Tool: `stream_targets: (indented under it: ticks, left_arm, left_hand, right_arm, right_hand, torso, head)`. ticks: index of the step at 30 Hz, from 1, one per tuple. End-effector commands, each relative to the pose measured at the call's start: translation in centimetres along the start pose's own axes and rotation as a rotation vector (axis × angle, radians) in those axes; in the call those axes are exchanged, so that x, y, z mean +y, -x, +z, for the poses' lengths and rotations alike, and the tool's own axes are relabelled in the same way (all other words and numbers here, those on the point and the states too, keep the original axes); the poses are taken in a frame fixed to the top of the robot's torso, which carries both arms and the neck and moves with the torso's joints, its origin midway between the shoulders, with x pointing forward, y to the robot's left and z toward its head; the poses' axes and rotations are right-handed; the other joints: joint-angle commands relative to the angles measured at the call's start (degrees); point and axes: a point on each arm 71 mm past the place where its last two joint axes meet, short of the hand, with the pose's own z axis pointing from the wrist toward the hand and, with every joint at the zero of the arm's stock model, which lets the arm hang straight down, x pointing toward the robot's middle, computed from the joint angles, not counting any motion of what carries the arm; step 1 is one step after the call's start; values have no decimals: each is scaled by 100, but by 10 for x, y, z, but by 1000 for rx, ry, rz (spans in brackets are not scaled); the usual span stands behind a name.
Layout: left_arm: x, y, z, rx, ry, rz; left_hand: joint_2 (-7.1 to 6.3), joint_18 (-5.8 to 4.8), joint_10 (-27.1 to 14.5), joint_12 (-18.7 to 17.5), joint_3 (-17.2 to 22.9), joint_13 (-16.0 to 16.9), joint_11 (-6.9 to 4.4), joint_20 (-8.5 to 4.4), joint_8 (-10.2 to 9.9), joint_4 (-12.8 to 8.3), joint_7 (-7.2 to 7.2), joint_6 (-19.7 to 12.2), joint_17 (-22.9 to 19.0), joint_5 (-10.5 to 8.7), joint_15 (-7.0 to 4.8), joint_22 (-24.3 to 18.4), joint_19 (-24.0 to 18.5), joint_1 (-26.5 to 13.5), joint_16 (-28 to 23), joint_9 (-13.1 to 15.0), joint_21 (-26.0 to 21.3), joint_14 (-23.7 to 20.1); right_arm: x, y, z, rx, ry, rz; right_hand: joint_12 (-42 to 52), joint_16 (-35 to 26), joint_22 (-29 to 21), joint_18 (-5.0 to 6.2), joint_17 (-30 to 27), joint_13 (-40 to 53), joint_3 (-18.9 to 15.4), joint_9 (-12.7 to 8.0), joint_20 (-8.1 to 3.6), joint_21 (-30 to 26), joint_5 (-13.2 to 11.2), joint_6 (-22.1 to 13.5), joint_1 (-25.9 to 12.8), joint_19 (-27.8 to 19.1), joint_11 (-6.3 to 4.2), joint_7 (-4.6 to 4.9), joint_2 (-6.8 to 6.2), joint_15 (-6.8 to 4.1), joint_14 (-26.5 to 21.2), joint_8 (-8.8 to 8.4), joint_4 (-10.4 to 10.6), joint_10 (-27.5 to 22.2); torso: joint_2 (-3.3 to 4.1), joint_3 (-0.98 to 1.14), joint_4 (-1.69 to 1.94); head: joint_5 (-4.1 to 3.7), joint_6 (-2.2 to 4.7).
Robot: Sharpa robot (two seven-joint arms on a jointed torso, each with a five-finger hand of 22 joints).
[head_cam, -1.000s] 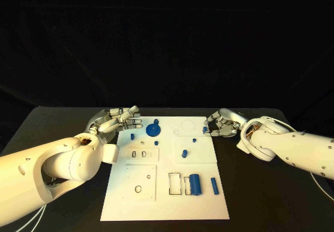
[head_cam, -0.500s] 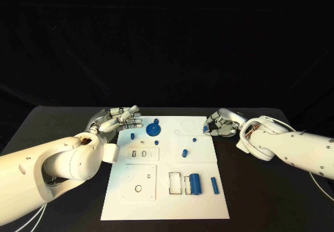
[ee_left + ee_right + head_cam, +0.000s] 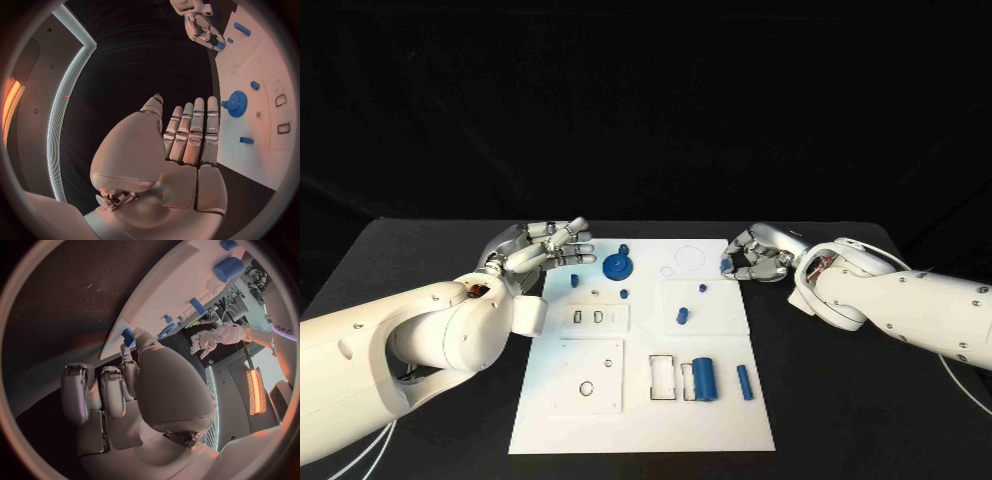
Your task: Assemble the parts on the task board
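Pinching small blue part (image 3: 726,267) at task board (image 3: 646,430) upper-right edge, right hand (image 3: 759,256) fingers curling on it | left hand (image 3: 542,247) hovering spread, holding nothing, upper left | risk: shallow pinch, part slipping onto table (image 3: 877,400).

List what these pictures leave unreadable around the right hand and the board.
- Right silver hand, head view: its curled fingers cover the small blue part at the white task board edge; a grip cannot be confirmed.
- Right wrist view: the palm hides the fingertip contact with that blue part.
- Left wrist view: the circle's rim cuts off most of the board.
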Motion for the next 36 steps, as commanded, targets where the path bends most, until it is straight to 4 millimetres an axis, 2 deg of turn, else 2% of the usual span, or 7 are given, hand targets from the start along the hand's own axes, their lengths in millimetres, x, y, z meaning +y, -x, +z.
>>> stream_targets:
  ticks: [1,13,22,30,36]
  left_arm:
    - [-1,-3,0,27,-2,-5]
    - [-1,-3,0,28,0,-5]
    - [-1,-2,0,28,2,-5]
    - [-1,-1,0,27,4,-5]
    - [0,0,1,23,4,-3]
  left_hand:
    - [4,48,-21,-22,-10,-2,36,5,-29,-31,40,2,5,-23,3,10,-39,43,-28,-3,38,-30]
    - [5,48,-24,-24,-10,-3,38,6,-30,-31,41,1,5,-23,5,10,-42,43,-31,-3,38,-33]
    - [6,47,-27,-28,-10,-3,40,8,-34,-31,43,-1,7,-23,7,10,-50,43,-38,-3,40,-36]
    - [7,47,-29,-31,-11,-3,42,10,-37,-30,46,-3,7,-24,8,11,-55,41,-42,-3,40,-38]
    - [7,47,-29,-31,-11,-3,42,10,-37,-30,46,-3,7,-24,8,11,-55,41,-42,-3,40,-38]
  right_arm:
    - [0,-2,1,17,-2,-18]
    - [1,-3,3,11,-7,-23]
    - [2,0,3,-35,-17,-42]
    - [11,2,1,-95,-3,-51]
    - [29,1,-4,-109,18,-42]
  right_hand:
    - [35,17,829,-11,1267,236,16,7,-50,24,-29,42,18,58,-8,-10,-5,-28,539,6,-9,24]
    - [80,29,879,-23,1297,290,194,64,-106,59,-233,265,56,95,-89,-108,136,-92,547,126,-62,82]
    - [158,48,978,-51,1346,383,362,119,-163,145,-266,433,87,173,-168,-198,270,-158,559,236,-118,177]
    - [167,57,1029,-65,1369,400,449,159,-205,188,-246,506,12,212,-214,-253,334,-200,565,306,-110,204]
    - [171,67,1083,-81,1395,413,459,188,-237,234,-75,503,-167,255,-241,-279,297,-228,571,343,-49,228]
  torso:
    - [2,1,0]
    - [1,3,-2]
    - [-1,0,2]
    - [-9,2,0]
    - [-39,-14,-18]
  head:
    - [-2,-11]
    - [0,-22]
    - [-10,-36]
    - [-18,-37]
    - [-14,-18]
